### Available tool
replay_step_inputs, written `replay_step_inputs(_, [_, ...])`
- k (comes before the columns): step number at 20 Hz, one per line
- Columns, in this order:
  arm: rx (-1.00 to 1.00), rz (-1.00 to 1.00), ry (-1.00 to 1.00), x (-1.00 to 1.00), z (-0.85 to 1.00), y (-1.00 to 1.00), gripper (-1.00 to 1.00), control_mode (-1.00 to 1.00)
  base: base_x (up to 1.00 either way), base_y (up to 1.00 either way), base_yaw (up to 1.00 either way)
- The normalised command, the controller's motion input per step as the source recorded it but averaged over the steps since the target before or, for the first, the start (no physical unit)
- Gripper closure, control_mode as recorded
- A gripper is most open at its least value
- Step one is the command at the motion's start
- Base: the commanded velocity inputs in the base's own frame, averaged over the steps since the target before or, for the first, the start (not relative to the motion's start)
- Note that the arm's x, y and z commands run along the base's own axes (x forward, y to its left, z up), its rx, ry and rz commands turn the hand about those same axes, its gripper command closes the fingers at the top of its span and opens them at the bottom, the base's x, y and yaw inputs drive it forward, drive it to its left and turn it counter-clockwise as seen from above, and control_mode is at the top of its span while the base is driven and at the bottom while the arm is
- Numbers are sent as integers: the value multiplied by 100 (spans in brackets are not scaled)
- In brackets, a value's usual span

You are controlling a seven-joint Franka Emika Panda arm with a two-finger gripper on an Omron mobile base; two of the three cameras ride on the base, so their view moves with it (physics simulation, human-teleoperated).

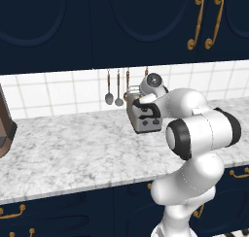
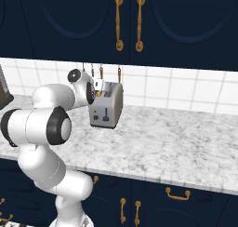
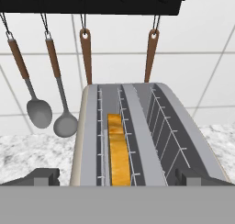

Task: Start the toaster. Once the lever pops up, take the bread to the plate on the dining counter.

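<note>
The silver-grey toaster [image 1: 144, 117] [image 2: 107, 105] [image 3: 137, 140] stands on the marble counter by the tiled wall. A golden-brown bread slice [image 3: 117, 154] sits on edge in its left slot, as the hand view shows it. On the front face is the dark lever [image 2: 106, 113], beside a round dial. My gripper [image 3: 117, 178] hovers just above the toaster top and looks down into the slots. It is open, one fingertip off the toaster's left side and the other over its right slot, and holds nothing. The plate and the dining counter are out of view.
Spoons and ladles with wooden handles [image 3: 39, 110] [image 1: 113, 96] hang from a rail on the wall just behind the toaster. Navy cabinets with gold handles [image 2: 119, 21] hang above. A brown appliance [image 1: 5, 129] stands at the counter's far left.
</note>
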Motion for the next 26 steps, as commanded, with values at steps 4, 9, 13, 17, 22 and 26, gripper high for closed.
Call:
replay_step_inputs(4, [0, 0, 0, 0, 0, 0, -100, -100, 0, 0, 0])
replay_step_inputs(9, [0, 0, 0, 0, 0, 0, -100, -100, 0, 0, 0])
replay_step_inputs(13, [0, 0, 0, 0, 0, 0, -100, -100, 0, 0, 0])
replay_step_inputs(17, [0, 0, 0, 0, 0, 0, -100, -100, 0, 0, 0])
replay_step_inputs(22, [0, 0, 0, 0, 0, 0, -100, -100, 0, 0, 0])
replay_step_inputs(26, [0, 0, 0, 0, 0, 0, -100, -100, 0, 0, 0])
